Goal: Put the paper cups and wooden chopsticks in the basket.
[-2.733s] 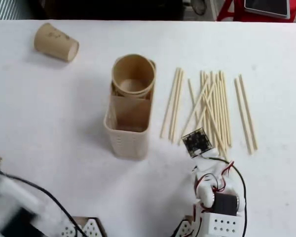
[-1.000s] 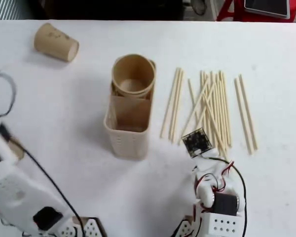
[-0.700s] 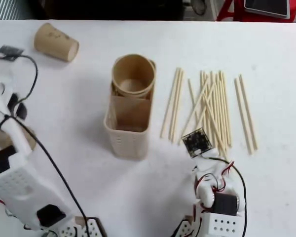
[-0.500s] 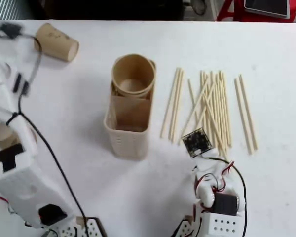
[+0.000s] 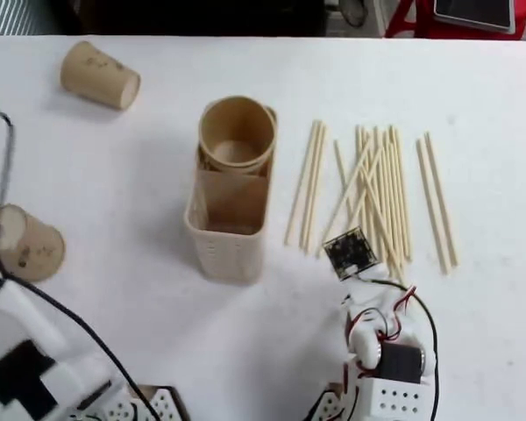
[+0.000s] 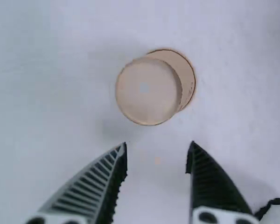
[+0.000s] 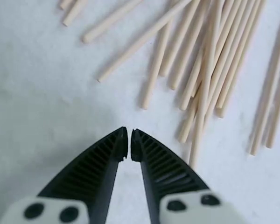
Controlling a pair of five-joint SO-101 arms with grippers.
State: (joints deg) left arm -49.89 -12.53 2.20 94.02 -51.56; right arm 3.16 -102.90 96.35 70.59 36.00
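Paper-cup positions, left to right. Near paper cup stands upside down at the left edge of the white table, just beside the left arm. In the left wrist view its round base faces the camera. The left gripper hangs short of it with jaws spread and nothing between them, not touching the cup. Small dark marks on its wall are too small to read.

Far paper cup lies on its side near the far left corner, well apart from everything else. Its printed marks are likewise illegible.

Basket stands mid-table, with stacked cups upright at its far end.

Chopsticks lie loose on the table to the right of the basket, mostly parallel, with a few crossed over the main bunch.

Right arm sits at the near edge below them. The right gripper has its jaws closed tip to tip on nothing, just short of the nearest chopstick ends.
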